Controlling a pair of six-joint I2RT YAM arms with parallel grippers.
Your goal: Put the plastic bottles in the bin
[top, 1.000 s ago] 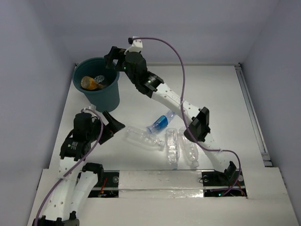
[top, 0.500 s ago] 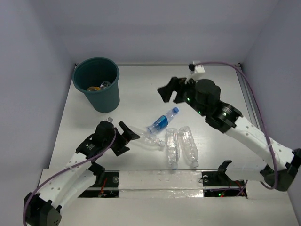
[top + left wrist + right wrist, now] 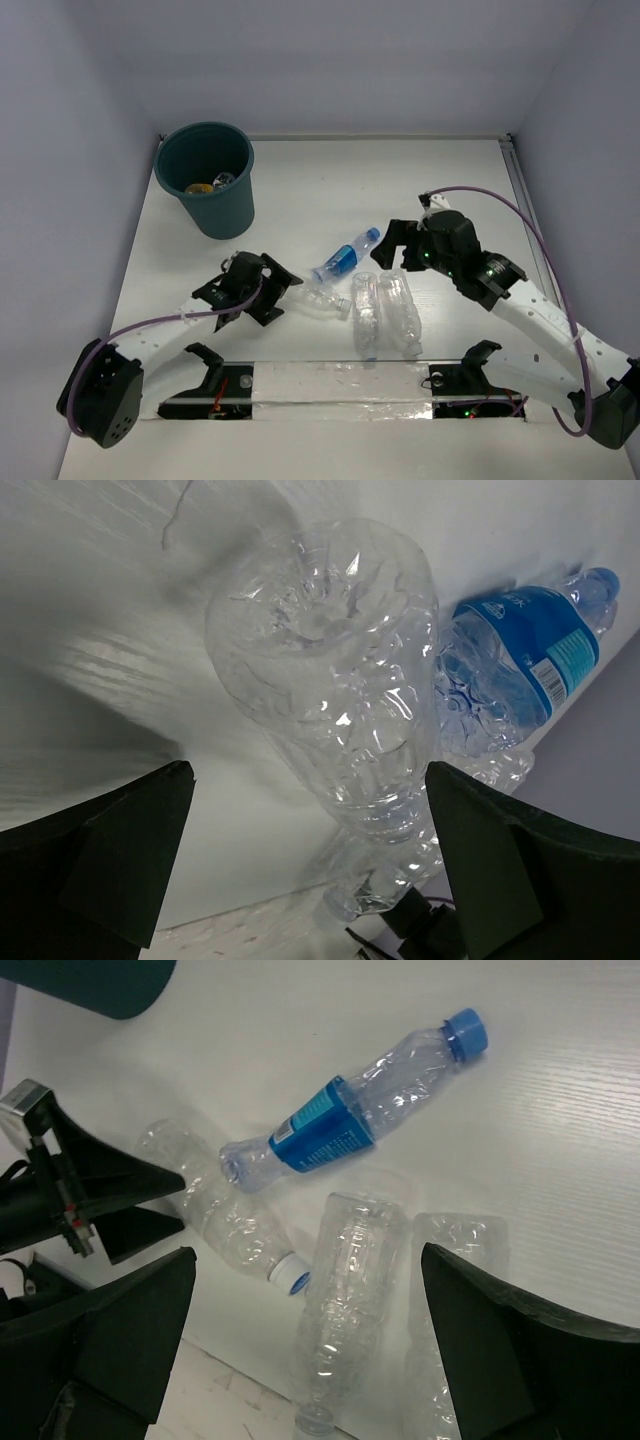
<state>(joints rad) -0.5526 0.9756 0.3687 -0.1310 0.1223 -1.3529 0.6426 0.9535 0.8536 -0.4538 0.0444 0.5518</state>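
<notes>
Clear thin PET, likely light, crushable, slick. Bottle [image 3: 330,680] lies on bench [image 3: 300,180] at 6 o'clock, inside left gripper [image 3: 285,295] with jaws wide; pinch mid-body gently. Right gripper [image 3: 395,250] wide, empty. Bin [image 3: 225,210] at 10 o'clock.

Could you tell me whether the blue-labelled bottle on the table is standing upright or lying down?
Lying down: the blue-labelled bottle rests lengthwise on the table, its whole side visible from above.

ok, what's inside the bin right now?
Inside the bin: an orange-yellow labelled bottle and a clear bottle beside it. The bin's near side hides the rest of its floor, so more could be there.
</notes>
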